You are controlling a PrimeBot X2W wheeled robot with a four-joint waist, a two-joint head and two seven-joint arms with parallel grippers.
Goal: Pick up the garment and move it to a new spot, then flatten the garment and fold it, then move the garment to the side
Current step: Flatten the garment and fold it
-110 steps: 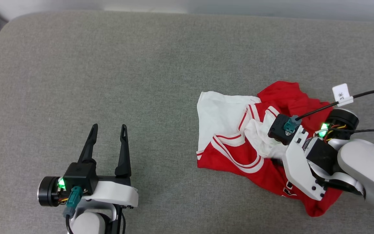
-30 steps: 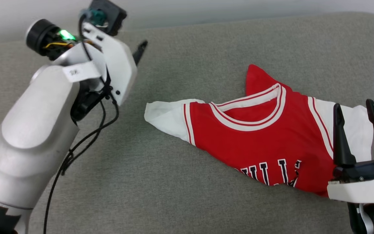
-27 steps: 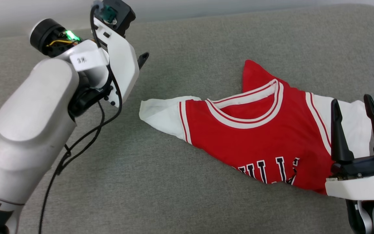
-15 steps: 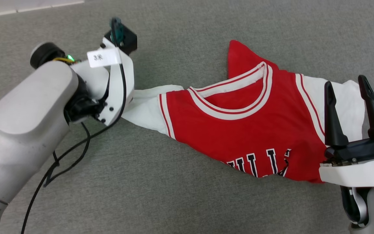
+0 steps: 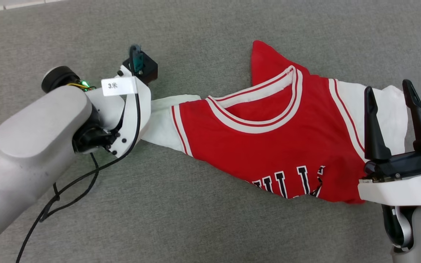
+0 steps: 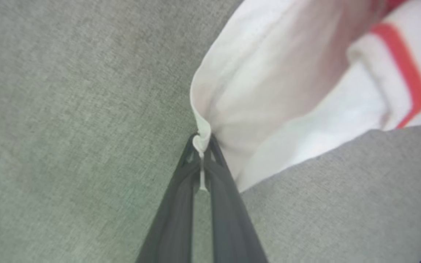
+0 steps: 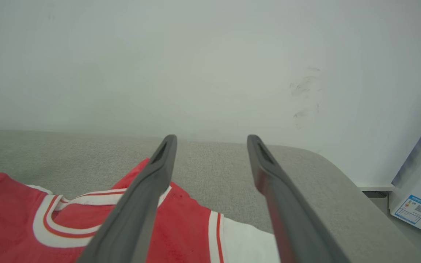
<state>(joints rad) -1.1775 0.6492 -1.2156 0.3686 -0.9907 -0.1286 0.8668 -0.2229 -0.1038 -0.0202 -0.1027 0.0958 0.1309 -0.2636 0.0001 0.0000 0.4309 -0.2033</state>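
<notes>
Here, left claw (image 6: 202, 140) tight on a sleeve of the garment (image 5: 269, 146).

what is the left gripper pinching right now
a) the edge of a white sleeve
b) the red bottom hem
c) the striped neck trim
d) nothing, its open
a: the left wrist view shows the left gripper shut on the edge of the white sleeve of the garment, with a fold of white cloth pinched at its tips.
</notes>
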